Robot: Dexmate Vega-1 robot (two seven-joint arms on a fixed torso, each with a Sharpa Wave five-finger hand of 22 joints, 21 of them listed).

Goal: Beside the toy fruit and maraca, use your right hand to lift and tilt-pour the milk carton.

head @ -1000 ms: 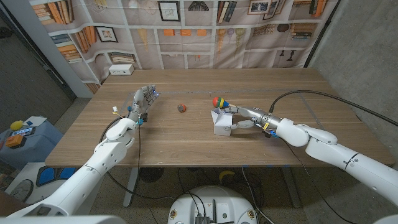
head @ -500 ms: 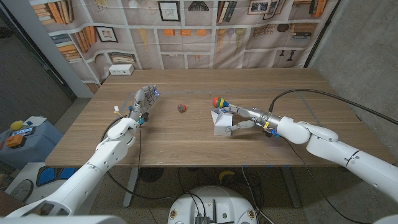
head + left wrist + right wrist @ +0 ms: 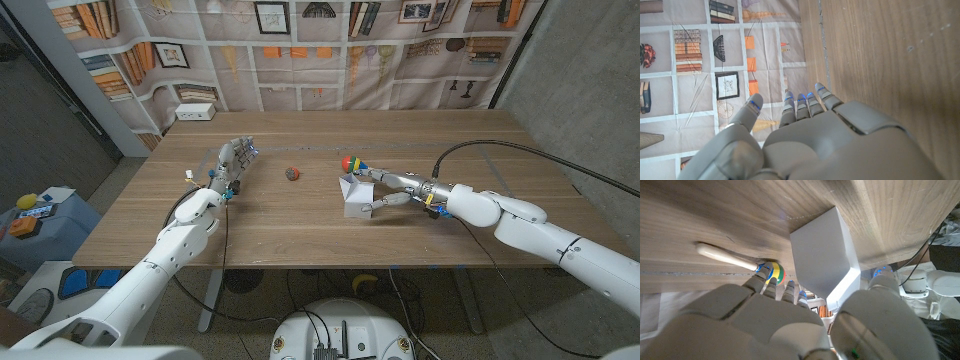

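The milk carton (image 3: 355,194) stands on the counter (image 3: 300,225), right of centre, white with a folded gable top. In the right wrist view the carton (image 3: 827,255) sits between my fingers and thumb. My right hand (image 3: 385,190) is open around its right side: fingers (image 3: 372,177) lie along the far face, thumb along the near face. I do not hold the carton; it is not lifted.

The maraca (image 3: 351,163) lies just behind the carton, its multicoloured head next to my right fingers. In the right wrist view the maraca (image 3: 740,262) shows a pale wooden handle lying flat on the counter, with the striped head just beyond my fingertips (image 3: 762,280).

The toy fruit (image 3: 293,174), small and dark red, rests on the counter to the left of the carton, well apart from it.

My left hand (image 3: 230,162) is at the left side of the counter, holding nothing. In the left wrist view the left hand (image 3: 805,135) has its fingers (image 3: 805,102) extended and slightly apart.

A small white box (image 3: 195,112) sits at the far left edge of the counter.
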